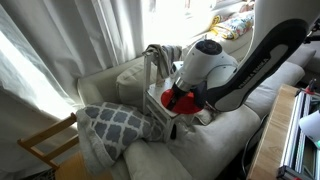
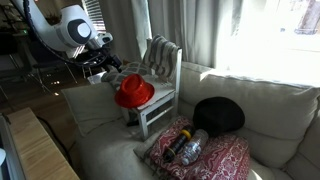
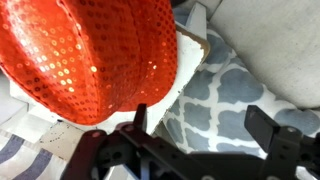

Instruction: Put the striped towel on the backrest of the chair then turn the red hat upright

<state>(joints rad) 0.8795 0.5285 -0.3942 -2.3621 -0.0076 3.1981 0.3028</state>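
Reading the wrist view from the left, we see the hat (image 3: pixel 90 60) filling the 10 o'clock part; then the gripper (image 3: pixel 195 112) at 6 o'clock, its fingers (image 3: pixel 137 118) spread wide with nothing between them; then the pillow (image 3: pixel 225 85) at 3 o'clock. The open jaws stand beside the hat, not around it.

We judge a nudge to be the main risk: the hat lies near the seat's edge, so a finger sweeping toward 9 o'clock could push it off the chair (image 2: pixel 160 100) onto the sofa (image 2: pixel 260 100); the brim looks thin and the sequins slick, so a shallow pinch could slip.

In an exterior view the gripper (image 2: pixel 104 64) hangs at 10 o'clock from the hat (image 2: pixel 133 92), and the towel (image 2: pixel 160 52) is draped over the backrest at 1 o'clock from the hat; a wide swing of the arm could catch the towel and drag it down, undoing that step. The chair looks light and stands on soft cushions, so a hard push could tip it.

The hat is bright red, sequinned, round and brimmed; it rests on the seat; we see only its outer side and no white lining, so it looks crown-up to us, though we cannot be sure.
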